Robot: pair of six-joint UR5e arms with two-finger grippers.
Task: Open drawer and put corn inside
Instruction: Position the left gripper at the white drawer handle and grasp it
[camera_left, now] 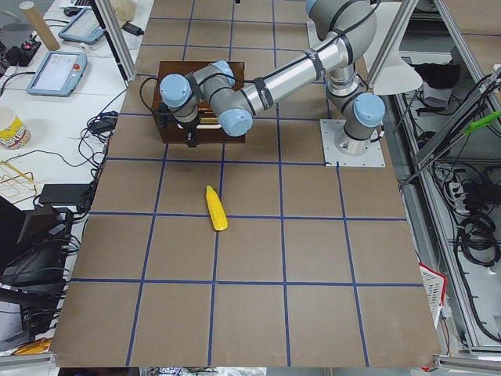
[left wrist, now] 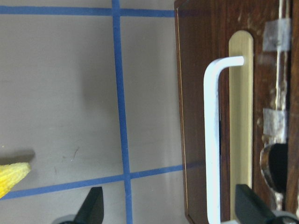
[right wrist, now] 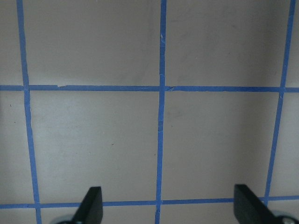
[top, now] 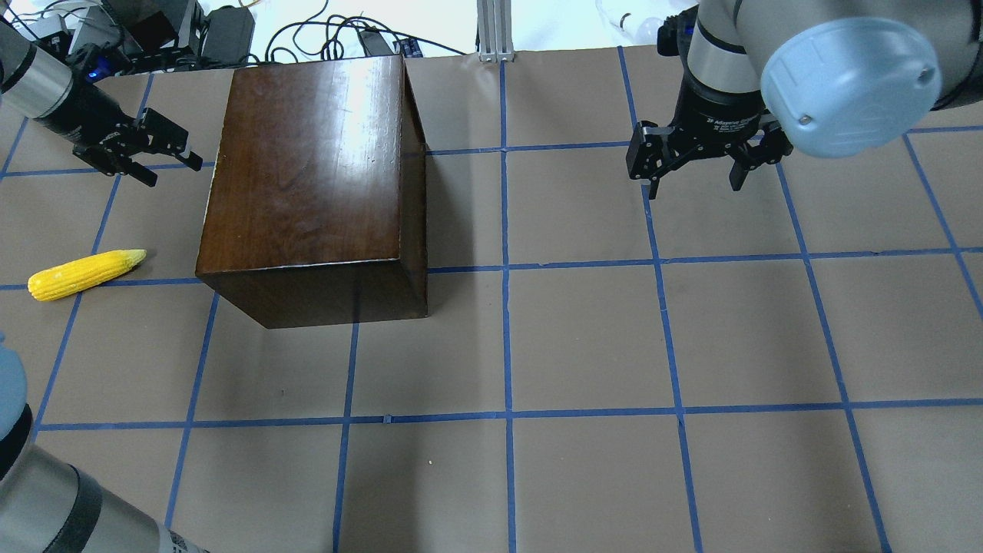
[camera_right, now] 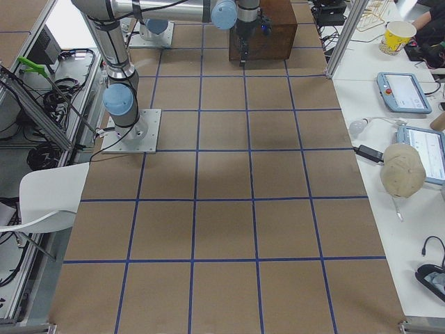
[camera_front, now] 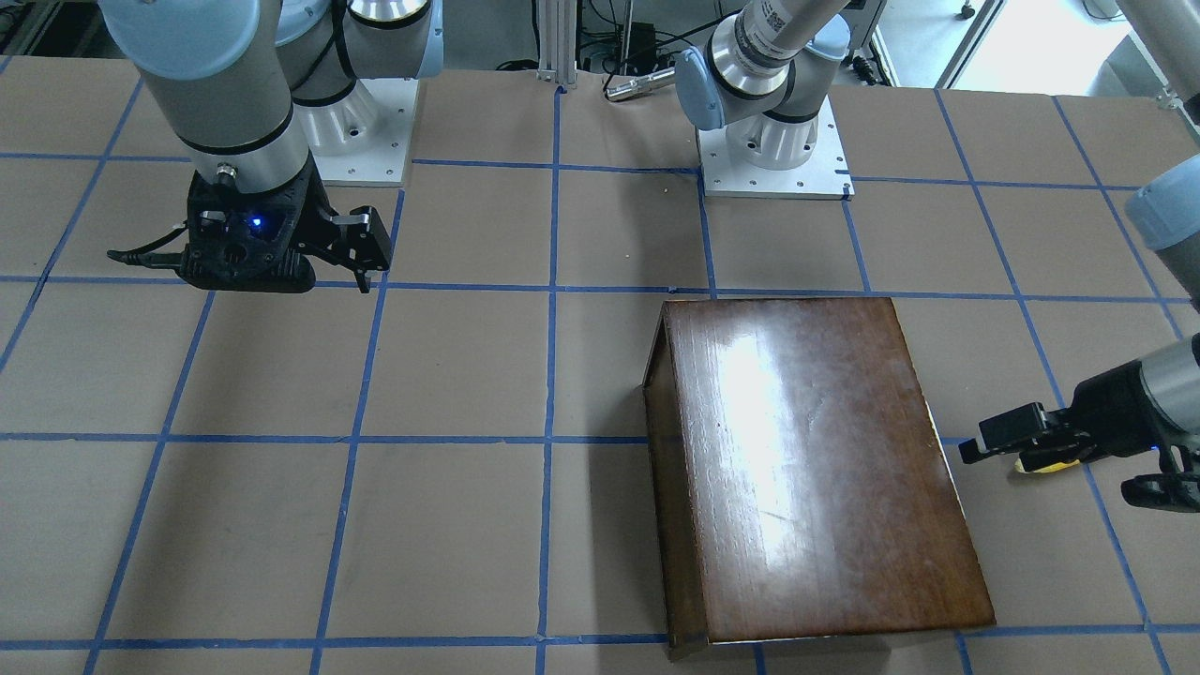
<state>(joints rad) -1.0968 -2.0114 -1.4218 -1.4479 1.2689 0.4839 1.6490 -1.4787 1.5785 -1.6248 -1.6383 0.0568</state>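
Observation:
The glossy dark-brown box [top: 307,184] stands on the table's left half. Its drawer is shut; the dark front panel [left wrist: 196,116] with a white handle [left wrist: 212,140] shows in the left wrist view. The yellow corn [top: 84,274] lies flat on the table to the left of the box; its tip [left wrist: 11,177] shows in the left wrist view. My left gripper [top: 165,157] is open and empty, close to the box's left face and apart from the handle. My right gripper [top: 695,173] is open and empty above bare table on the right.
The brown table is marked with a blue tape grid [top: 507,269]. The arm bases [camera_front: 773,150] stand at the robot's edge. Cables and devices [top: 230,31] lie beyond the far edge behind the box.

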